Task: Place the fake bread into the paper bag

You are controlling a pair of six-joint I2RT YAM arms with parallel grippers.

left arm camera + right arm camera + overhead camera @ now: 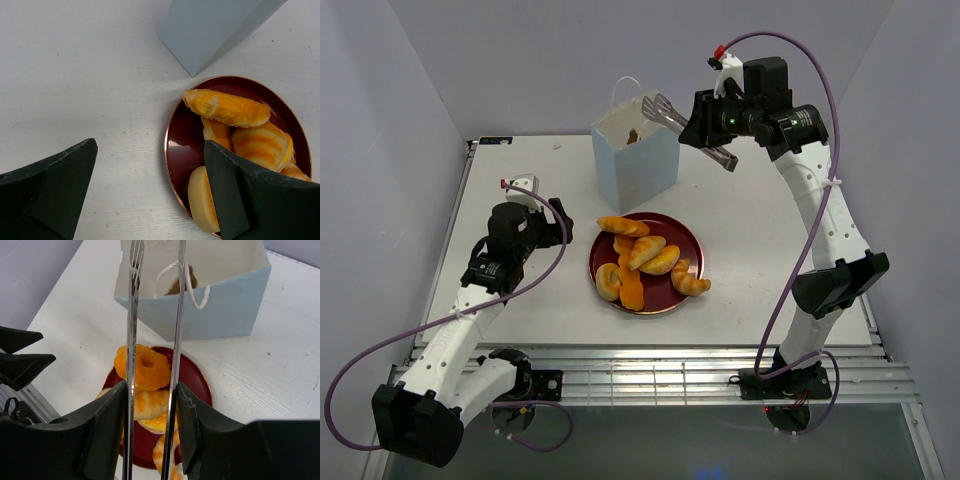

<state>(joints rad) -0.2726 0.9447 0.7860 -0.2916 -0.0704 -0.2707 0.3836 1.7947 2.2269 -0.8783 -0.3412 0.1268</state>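
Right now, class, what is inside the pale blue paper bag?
One dark brown pastry shows inside the bag, low between its white inner walls. The near wall, a white handle and the tongs cover part of the floor, so anything else there cannot be seen.

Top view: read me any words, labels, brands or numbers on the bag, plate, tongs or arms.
None readable. The bag is plain pale blue, the plate plain dark red, the tongs bare metal. The left arm and right arm show no legible marking, only a green light on the right one.
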